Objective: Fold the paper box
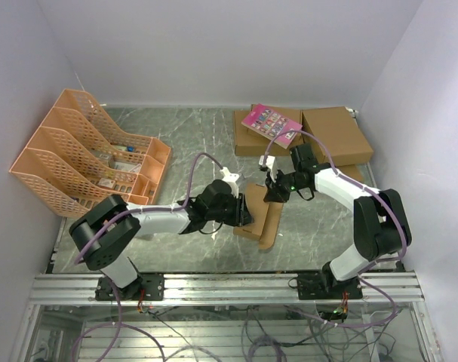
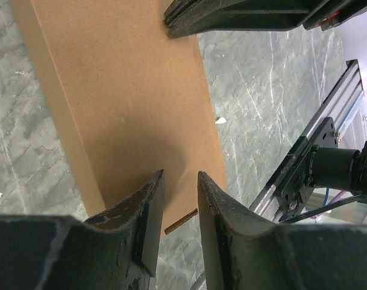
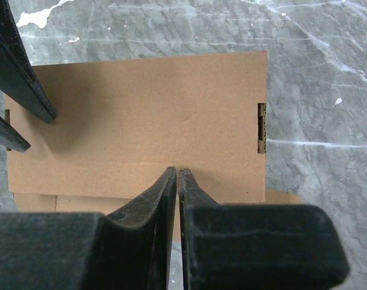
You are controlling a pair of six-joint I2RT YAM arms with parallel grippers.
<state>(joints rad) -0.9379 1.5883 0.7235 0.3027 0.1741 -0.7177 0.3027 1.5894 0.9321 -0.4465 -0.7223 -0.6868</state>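
The paper box (image 1: 259, 217) is found at the middle of the marble table (image 1: 176, 143), between the two grippers and just ahead of the arms. Bare tabletop is seen to its left and behind it. The peach file trays (image 1: 85, 158) are set well apart at the far left. Two larger cardboard boxes (image 1: 338, 134), one topped by a pink booklet (image 1: 272, 125), are placed near its far right side. The near table edge is bounded by an aluminium rail (image 1: 229, 286), and the workspace is enclosed by white walls (image 1: 213, 45) on three sides.

The box is shown as plain brown, unmarked cardboard. One long flat panel is uppermost, with a crease run along its length. A small slot (image 3: 261, 127) is cut at one short edge, and lower flaps are exposed just past the panel's border.

The left gripper (image 2: 180, 176) is placed over one short end of the panel. Its fingers are set apart by a narrow gap in which a sliver of cardboard edge is seen; whether anything is clamped cannot be told. The right gripper (image 3: 178, 171) is set at the panel's long crease with its fingers pressed together; whether a thin flap is caught between them cannot be told.
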